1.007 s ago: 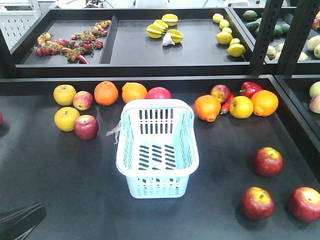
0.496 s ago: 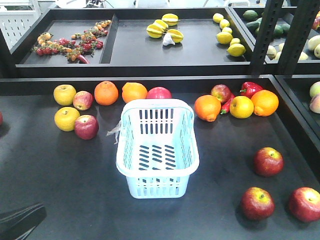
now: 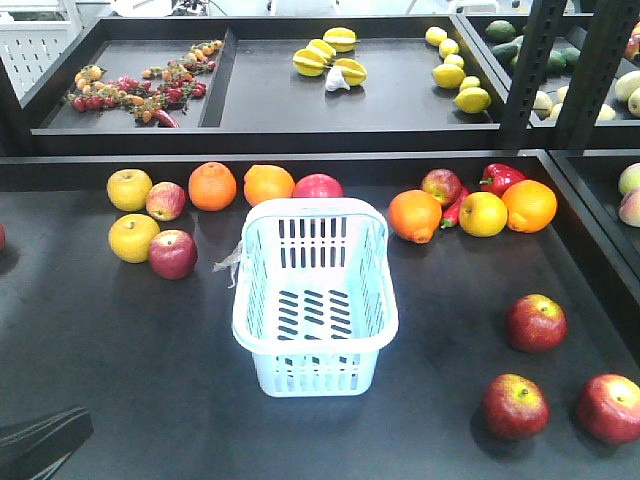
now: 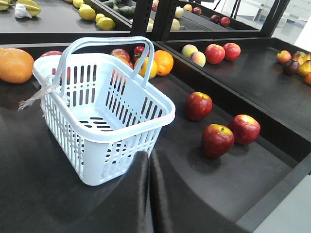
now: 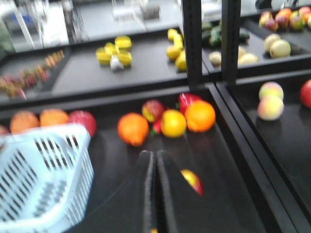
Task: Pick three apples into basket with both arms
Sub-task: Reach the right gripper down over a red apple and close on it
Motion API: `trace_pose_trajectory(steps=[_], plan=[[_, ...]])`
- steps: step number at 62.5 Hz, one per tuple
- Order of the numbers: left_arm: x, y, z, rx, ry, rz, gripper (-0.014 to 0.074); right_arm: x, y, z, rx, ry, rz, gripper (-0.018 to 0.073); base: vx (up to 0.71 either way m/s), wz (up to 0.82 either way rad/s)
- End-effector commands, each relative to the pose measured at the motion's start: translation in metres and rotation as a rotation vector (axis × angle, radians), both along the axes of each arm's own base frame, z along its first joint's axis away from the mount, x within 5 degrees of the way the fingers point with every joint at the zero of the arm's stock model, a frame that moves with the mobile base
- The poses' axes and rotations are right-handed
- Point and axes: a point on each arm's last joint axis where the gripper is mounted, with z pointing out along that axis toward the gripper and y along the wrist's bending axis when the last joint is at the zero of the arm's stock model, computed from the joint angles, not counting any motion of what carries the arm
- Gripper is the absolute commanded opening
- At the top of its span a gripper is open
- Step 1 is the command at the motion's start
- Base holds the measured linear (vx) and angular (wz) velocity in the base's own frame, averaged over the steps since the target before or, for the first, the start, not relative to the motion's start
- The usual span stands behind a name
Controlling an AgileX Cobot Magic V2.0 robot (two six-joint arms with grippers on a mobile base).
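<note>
Scene unchanged over the last second: basket (image 3: pixel 312 372) empty, apples (image 3: pixel 536 322) untouched at right. Left gripper (image 4: pixel 148 184) and right gripper (image 5: pixel 155 189) both pinched narrow, holding nothing; picking not begun.

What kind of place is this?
Probably a mock grocery produce section: black display trays hold loose oranges, lemons and starfruit, and a plastic shopping basket sits near red apples.

The left gripper (image 4: pixel 149 159) and right gripper (image 5: pixel 155 156) have smooth, matte-black, tapering fingers.
</note>
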Motion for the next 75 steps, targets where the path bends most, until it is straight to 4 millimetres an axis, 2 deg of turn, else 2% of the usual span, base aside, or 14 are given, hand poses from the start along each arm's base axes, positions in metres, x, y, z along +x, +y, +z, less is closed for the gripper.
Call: trace_pose_trajectory(steps=[1, 6, 13, 20, 27, 31, 34, 35, 40, 61, 75], plan=[[0.002, 0.000, 0.010, -0.034, -0.016, 0.017, -0.0008, 0.018, 0.002, 0.007, -0.070, 0.027, 0.040, -0.0001, 0.00, 0.00], [0.002, 0.000, 0.010, -0.034, -0.016, 0.017, -0.0008, 0.038, 0.008, -0.003, -0.083, 0.159, 0.116, -0.0001, 0.00, 0.00], [0.002, 0.000, 0.010, -0.034, -0.016, 0.017, -0.0008, 0.066, 0.016, -0.012, -0.068, 0.258, 0.211, 0.0014, 0.00, 0.00], [0.002, 0.000, 0.010, -0.034, -0.016, 0.017, -0.0008, 0.094, 0.022, -0.025, -0.078, 0.368, 0.295, 0.0102, 0.00, 0.00], [0.002, 0.000, 0.010, -0.034, -0.016, 0.014, -0.0008, 0.122, 0.025, -0.047, -0.068, 0.492, 0.345, 0.0322, 0.00, 0.00], [0.002, 0.000, 0.010, -0.034, -0.015, 0.013, -0.0008, 0.133, 0.025, -0.059, -0.067, 0.550, 0.350, 0.0478, 0.00, 0.00], [0.002, 0.000, 0.010, -0.034, -0.015, 0.013, -0.0008, 0.139, 0.025, -0.066, -0.067, 0.586, 0.351, 0.0552, 0.00, 0.00], [0.002, 0.000, 0.010, -0.034, -0.015, 0.013, -0.0008, 0.143, 0.025, -0.069, -0.069, 0.601, 0.353, 0.0607, 0.00, 0.00], [0.002, 0.000, 0.010, -0.034, -0.015, 0.013, -0.0008, 0.153, 0.025, -0.082, -0.067, 0.647, 0.356, 0.0724, 0.00, 0.00], [0.002, 0.000, 0.010, -0.034, -0.016, 0.014, -0.0008, 0.204, 0.026, -0.105, -0.019, 0.812, 0.363, 0.0697, 0.00, 0.00], [0.002, 0.000, 0.010, -0.034, -0.016, 0.014, -0.0008, 0.230, 0.025, -0.145, -0.020, 0.966, 0.370, 0.0682, 0.00, 0.00]])
